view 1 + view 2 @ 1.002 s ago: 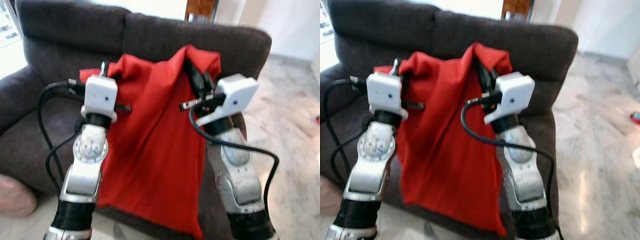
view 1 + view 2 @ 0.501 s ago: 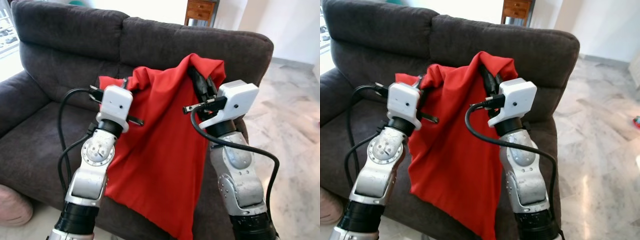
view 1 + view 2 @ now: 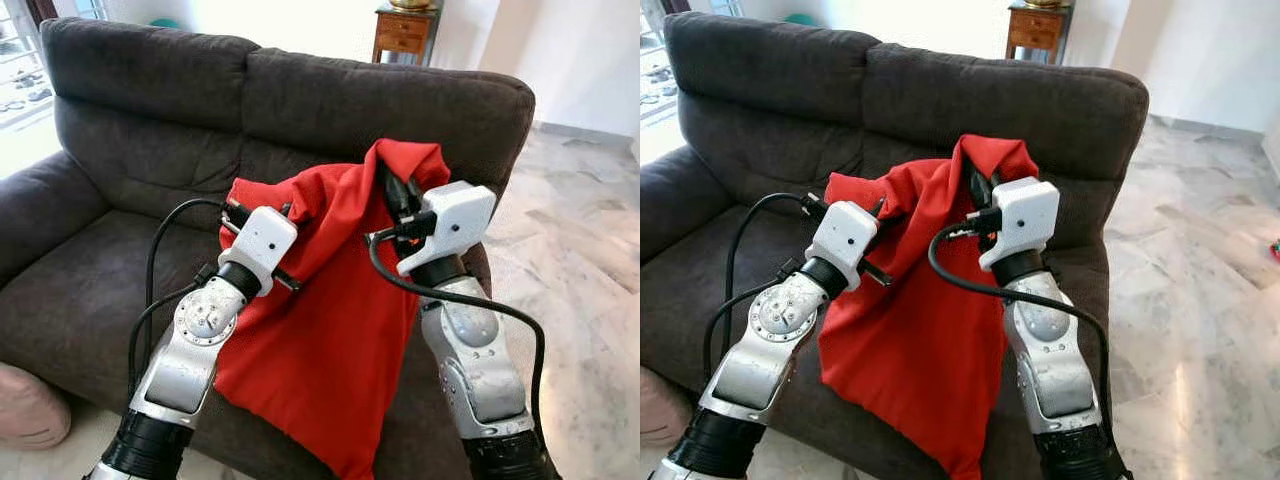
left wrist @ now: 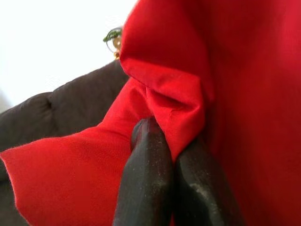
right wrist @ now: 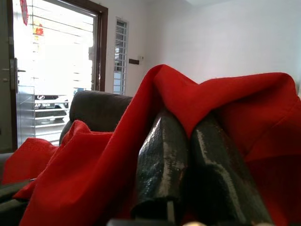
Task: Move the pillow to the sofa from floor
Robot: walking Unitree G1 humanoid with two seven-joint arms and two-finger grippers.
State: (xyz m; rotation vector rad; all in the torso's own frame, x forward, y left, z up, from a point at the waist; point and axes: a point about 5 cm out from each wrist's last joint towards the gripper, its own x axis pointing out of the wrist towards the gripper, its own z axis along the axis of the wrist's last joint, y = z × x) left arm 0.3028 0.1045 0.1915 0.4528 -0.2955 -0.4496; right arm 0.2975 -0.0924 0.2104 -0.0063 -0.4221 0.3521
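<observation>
Dark grey two-seat sofa (image 3: 130, 120) against a bright wall, marble floor (image 3: 590, 260) at the robot's right, small wooden side table (image 3: 405, 30) behind the backrest. Versus a second ago: the view has pulled back and sharpened, showing more of the seat; the left arm has swung inward, bringing its end of the red pillow (image 3: 330, 350) nearer the right one, so the top edge is bunched instead of spread.

Pillow hangs limp over the right seat cushion, long axis roughly vertical, lower corner pointing down past the seat's front edge. Left gripper (image 4: 171, 155) is clamped together on a fold at the pillow's upper left; right gripper (image 5: 188, 141) is pinched tight on the raised upper right corner. Pink cushion (image 3: 25, 410) on the floor, lower left.
</observation>
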